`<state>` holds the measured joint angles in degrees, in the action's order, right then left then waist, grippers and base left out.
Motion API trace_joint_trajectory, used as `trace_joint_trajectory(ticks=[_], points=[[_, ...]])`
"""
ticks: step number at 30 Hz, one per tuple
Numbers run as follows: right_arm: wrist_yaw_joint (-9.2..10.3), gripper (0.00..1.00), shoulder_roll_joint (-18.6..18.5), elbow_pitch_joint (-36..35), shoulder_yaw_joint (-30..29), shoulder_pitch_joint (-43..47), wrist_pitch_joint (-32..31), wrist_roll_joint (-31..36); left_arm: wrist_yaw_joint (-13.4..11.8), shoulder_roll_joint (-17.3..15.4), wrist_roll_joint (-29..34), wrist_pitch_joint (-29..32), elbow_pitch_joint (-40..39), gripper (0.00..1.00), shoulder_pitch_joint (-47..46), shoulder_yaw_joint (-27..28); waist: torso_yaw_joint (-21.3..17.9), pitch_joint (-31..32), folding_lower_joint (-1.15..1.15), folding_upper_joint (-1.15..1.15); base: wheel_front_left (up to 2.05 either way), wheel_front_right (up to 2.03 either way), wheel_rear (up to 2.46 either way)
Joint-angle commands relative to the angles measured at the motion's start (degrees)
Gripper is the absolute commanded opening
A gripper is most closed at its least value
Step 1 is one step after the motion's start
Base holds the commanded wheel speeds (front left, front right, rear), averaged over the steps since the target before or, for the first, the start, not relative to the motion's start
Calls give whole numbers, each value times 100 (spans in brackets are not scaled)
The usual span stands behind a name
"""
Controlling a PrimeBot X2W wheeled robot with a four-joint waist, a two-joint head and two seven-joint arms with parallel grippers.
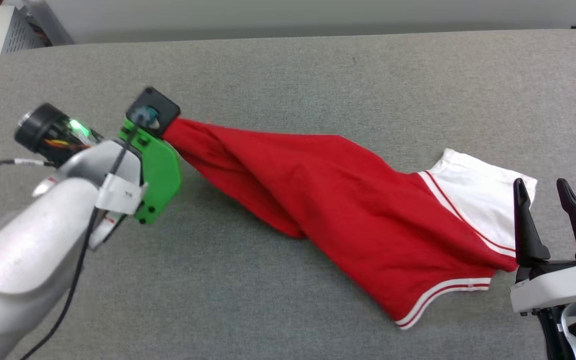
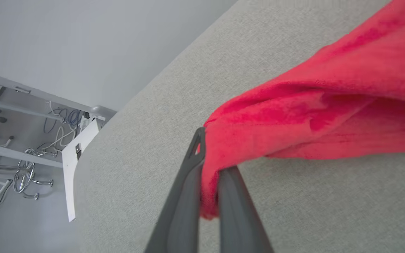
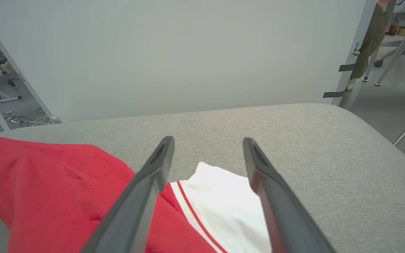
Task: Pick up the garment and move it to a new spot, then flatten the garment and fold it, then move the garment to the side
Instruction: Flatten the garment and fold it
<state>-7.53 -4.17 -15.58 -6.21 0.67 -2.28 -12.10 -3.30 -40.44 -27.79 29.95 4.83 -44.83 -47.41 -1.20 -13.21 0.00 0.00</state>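
The garment is a red shirt with a white sleeve, stretched in a twisted band across the grey table from upper left to lower right. My left gripper is shut on a bunched red corner of the garment; in the head view that corner runs under the green-and-black wrist mount, which hides the fingers. My right gripper stands open at the lower right, just over the edge of the white sleeve. In the right wrist view the right gripper has the sleeve below its spread fingers, nothing between them.
The padded table has rounded edges on the right and far side. A plain wall stands behind it. Metal frames and cables lie past the left corner. Chair legs stand on the floor to the far right.
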Motion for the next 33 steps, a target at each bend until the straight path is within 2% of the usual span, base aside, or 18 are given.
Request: trace_joint_trajectory(ticks=[1, 5, 9, 18, 23, 24, 25, 26, 33], points=[[4, 100, 3, -61, -5, -22, -25, 35, -42, -68, 34, -58, 43, 0, -279, 97, 66, -132, 0, 0, 0, 0, 0], [4, 100, -51, -123, 18, -133, -72, 20, -58, -93, 179, -262, 331, 0, -783, 309, 39, -348, 0, 0, 0, 0, 0], [4, 100, -91, -159, 41, -259, -101, -7, -59, 62, 232, -589, 862, 0, -1235, 482, -60, -628, 0, 0, 0, 0, 0], [4, 100, -116, -58, 60, -435, -66, -46, -54, 776, -359, -1258, 2404, 0, -1029, 708, -215, -909, 0, 0, 0, 0, 0], [4, 100, -131, 14, 40, -449, -64, -31, -14, 1162, -874, -1732, 2919, 0, -755, 1007, -179, -847, 0, 0, 0, 0, 0], [4, 100, -133, 21, 42, -454, -66, -25, 0, 1234, -984, -1831, 2999, 7, -698, 1078, -161, -823, 0, 0, 0, 0, 0], [4, 100, -136, 27, 47, -461, -67, -22, -4, 1295, -1087, -1956, 3053, 28, -654, 1168, -143, -794, 0, 0, 0, 0, 0], [4, 100, -138, 33, 45, -463, -73, -17, -6, 1349, -1168, -2089, 3116, 100, -605, 1241, -116, -757, 0, 0, 0, 0, 0], [4, 100, -158, 62, 57, -425, -124, 20, -21, 1461, -1265, -2847, 3210, 100, -339, 1410, 28, -476, 0, 0, 0, 0, 0]])
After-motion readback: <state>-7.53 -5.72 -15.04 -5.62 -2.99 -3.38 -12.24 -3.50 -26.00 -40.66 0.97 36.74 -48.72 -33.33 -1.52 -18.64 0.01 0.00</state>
